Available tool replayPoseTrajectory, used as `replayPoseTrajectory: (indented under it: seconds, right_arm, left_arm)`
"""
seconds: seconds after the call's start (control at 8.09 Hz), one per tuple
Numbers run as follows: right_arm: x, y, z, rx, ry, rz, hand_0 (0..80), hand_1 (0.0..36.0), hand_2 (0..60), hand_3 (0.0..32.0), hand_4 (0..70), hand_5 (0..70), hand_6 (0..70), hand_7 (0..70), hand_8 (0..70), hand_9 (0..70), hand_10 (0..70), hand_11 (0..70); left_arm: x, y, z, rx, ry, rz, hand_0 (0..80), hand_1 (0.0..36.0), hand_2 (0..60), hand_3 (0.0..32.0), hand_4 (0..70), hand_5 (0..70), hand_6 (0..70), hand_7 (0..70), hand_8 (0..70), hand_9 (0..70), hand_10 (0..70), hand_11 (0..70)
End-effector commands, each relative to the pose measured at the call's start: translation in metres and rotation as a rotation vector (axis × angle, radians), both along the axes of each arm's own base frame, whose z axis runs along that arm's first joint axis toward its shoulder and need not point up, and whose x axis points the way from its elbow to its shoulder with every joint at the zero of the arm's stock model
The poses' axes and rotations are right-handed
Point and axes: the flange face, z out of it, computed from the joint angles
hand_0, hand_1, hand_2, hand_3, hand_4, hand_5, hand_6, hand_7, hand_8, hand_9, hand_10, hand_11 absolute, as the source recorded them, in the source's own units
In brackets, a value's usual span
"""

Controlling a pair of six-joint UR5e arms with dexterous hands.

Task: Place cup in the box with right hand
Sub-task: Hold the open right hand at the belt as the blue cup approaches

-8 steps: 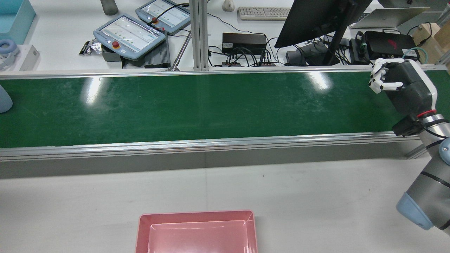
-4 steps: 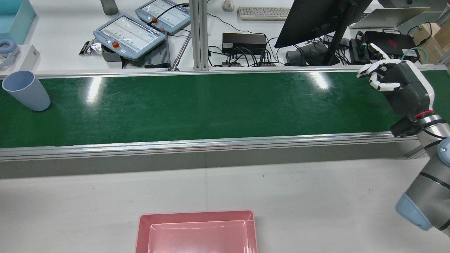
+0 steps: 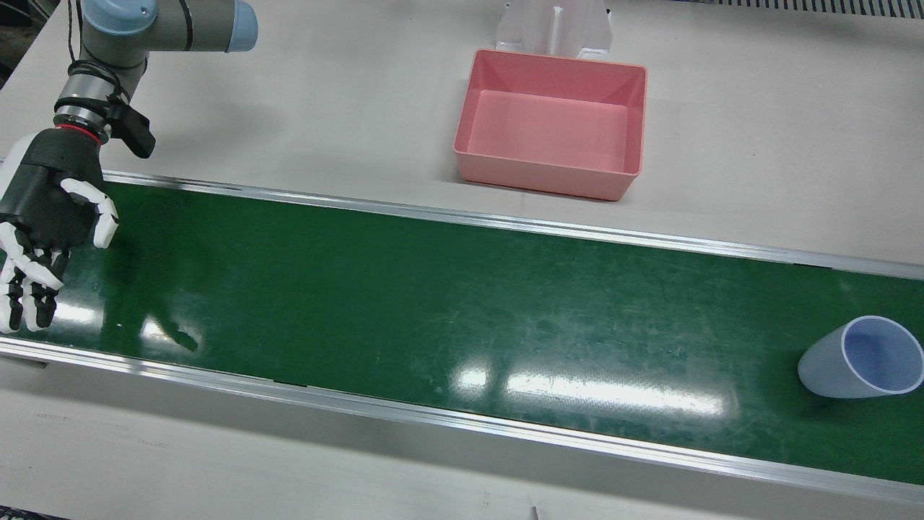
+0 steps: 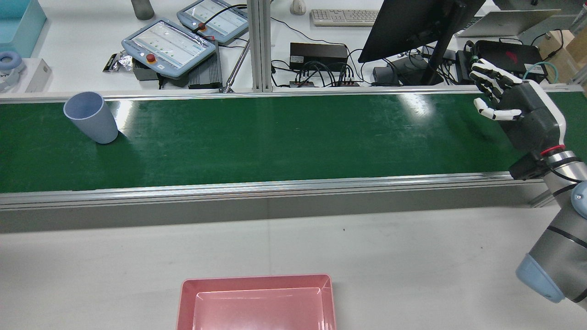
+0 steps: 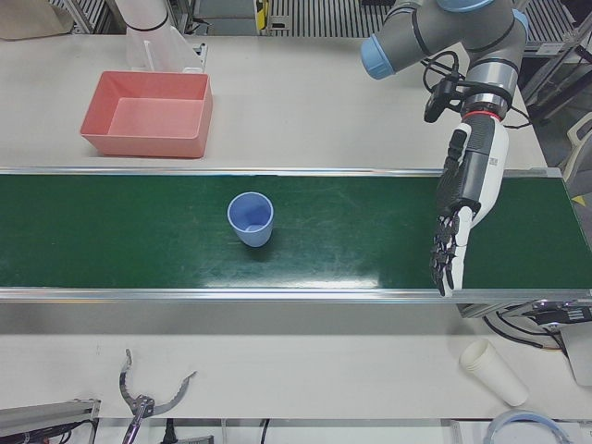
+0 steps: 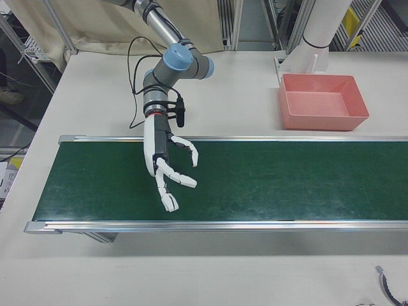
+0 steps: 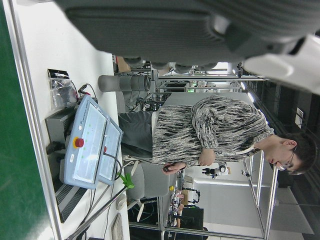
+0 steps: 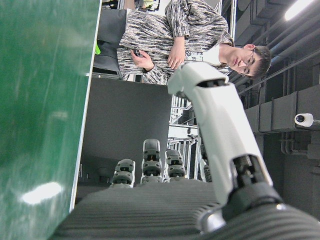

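Progress is judged to be at the very start: nothing is grasped yet. The pale blue plastic cup (image 4: 91, 117) is seen upright on the green conveyor-belt surface (image 4: 284, 137) at the left of the rear view, well apart from the right hand (image 4: 513, 103) at the far right, whose fingers are half open and empty. The pink rectangular plastic box (image 4: 257, 302) at the bottom centre is empty. Reaching, grasping, carrying and releasing are all left.
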Motion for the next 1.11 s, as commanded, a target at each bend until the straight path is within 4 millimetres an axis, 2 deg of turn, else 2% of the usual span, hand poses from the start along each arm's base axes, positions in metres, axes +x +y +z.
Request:
replayPoseTrajectory:
  seconds: [0.0,0.12,0.37,0.49,0.74,0.87,0.99]
  right_arm:
    - [-0.0059,0.0022,0.0008,-0.001,0.001,-0.012,80.0,36.0,15.5,6.6,0.0,14.6,5.8,14.9,11.4,15.2,4.2,10.5]
    - [-0.0059,0.0022,0.0016,-0.003,0.003,-0.012,80.0,36.0,14.8,6.8,0.0,14.5,5.9,15.8,11.8,15.7,4.3,10.5]
    - [-0.0070,0.0019,0.0001,0.000,0.002,-0.014,80.0,36.0,3.0,6.8,0.0,14.0,5.9,16.5,12.1,16.2,4.2,10.2]
    - [-0.0066,0.0024,0.0001,0.000,0.002,-0.014,80.0,36.0,0.0,7.2,0.0,13.2,5.8,17.0,12.1,16.4,4.2,10.0]
    - [-0.0066,0.0024,0.0001,0.000,0.002,-0.014,80.0,33.6,0.0,6.8,0.0,12.7,6.0,18.5,12.5,17.2,4.3,9.9]
    - [-0.0066,0.0024,0.0001,0.000,0.002,-0.014,80.0,33.8,0.0,7.4,0.0,12.7,6.0,18.9,12.6,17.5,4.3,10.0]
    - [-0.0066,0.0024,0.0001,0.000,0.002,-0.014,80.0,34.2,0.0,10.6,0.0,13.0,5.9,19.1,12.5,17.4,4.3,10.1]
  left_arm:
    - [0.0000,0.0000,0.0000,0.000,0.000,0.001,0.0,0.0,0.0,0.0,0.0,0.0,0.0,0.0,0.0,0.0,0.0,0.0]
    - [-0.0001,0.0000,0.0000,0.000,0.000,-0.001,0.0,0.0,0.0,0.0,0.0,0.0,0.0,0.0,0.0,0.0,0.0,0.0]
    - [0.0000,0.0000,0.0000,0.000,0.000,0.001,0.0,0.0,0.0,0.0,0.0,0.0,0.0,0.0,0.0,0.0,0.0,0.0]
    - [0.0000,0.0001,-0.0007,0.002,0.000,0.001,0.0,0.0,0.0,0.0,0.0,0.0,0.0,0.0,0.0,0.0,0.0,0.0]
    - [0.0008,0.0000,-0.0007,0.002,0.000,0.002,0.0,0.0,0.0,0.0,0.0,0.0,0.0,0.0,0.0,0.0,0.0,0.0]
    - [0.0008,0.0000,0.0000,0.000,0.000,0.002,0.0,0.0,0.0,0.0,0.0,0.0,0.0,0.0,0.0,0.0,0.0,0.0]
    - [0.0008,0.0000,0.0000,0.000,0.000,0.002,0.0,0.0,0.0,0.0,0.0,0.0,0.0,0.0,0.0,0.0,0.0,0.0]
